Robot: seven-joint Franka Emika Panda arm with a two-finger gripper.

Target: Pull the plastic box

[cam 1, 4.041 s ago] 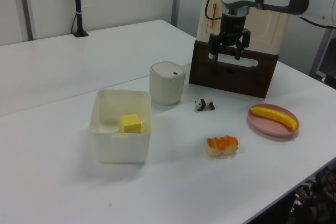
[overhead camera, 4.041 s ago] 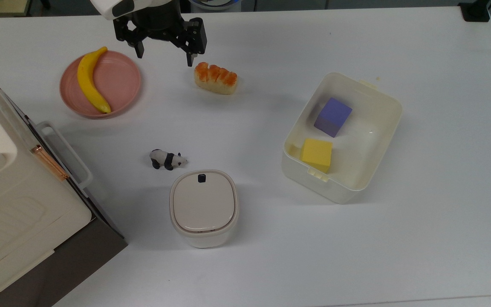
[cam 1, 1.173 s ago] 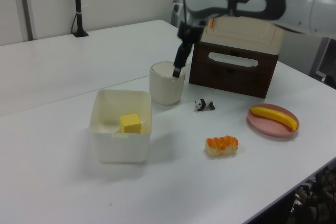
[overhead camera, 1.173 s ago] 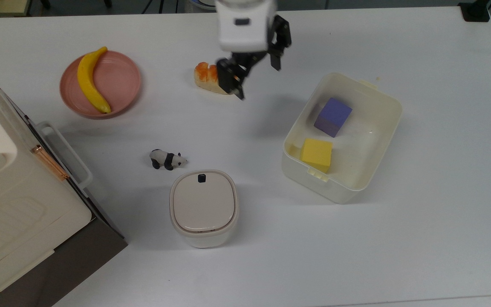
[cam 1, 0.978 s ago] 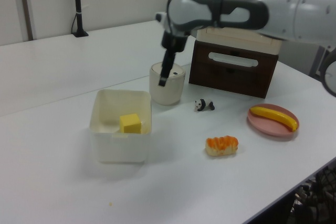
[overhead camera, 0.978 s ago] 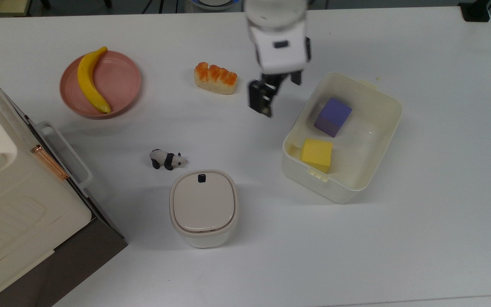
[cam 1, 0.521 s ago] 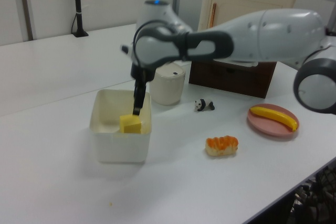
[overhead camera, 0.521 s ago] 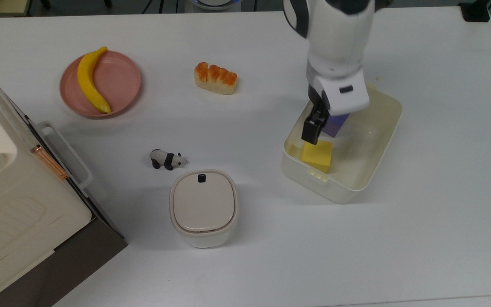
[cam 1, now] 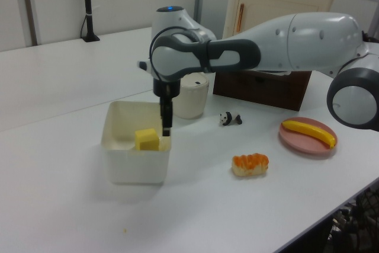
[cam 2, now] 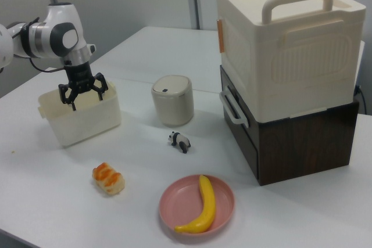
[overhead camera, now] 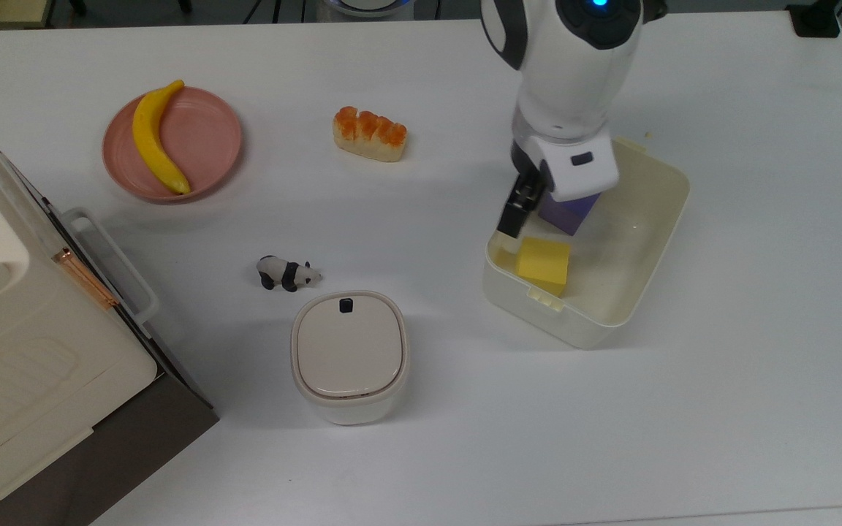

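The plastic box (overhead camera: 626,256) is a cream-white lidless tub on the top view's right, holding a yellow cube (overhead camera: 544,264) and a purple cube (overhead camera: 571,210). My gripper (overhead camera: 534,215) hangs open over the wall of the box that is on the top view's left. One black finger (overhead camera: 512,215) stands at that rim, and the other is hidden under the white wrist. In the right view the gripper (cam 2: 83,98) has its fingers spread over the box (cam 2: 81,123). In the left view a finger (cam 1: 166,124) dips at the rim of the box (cam 1: 133,167) beside the yellow cube (cam 1: 147,139).
A lidded cream bin (overhead camera: 349,356) and a toy panda (overhead camera: 288,273) sit to the top view's left of the box. A bread piece (overhead camera: 370,134) and a pink plate (overhead camera: 202,139) with a banana (overhead camera: 154,139) lie further back. A big cream case (overhead camera: 19,343) fills the top view's left edge.
The arm swung from near the bread piece across to the box and came down. In the last half second the finger shifted from over the yellow cube to the rim. The box has not moved.
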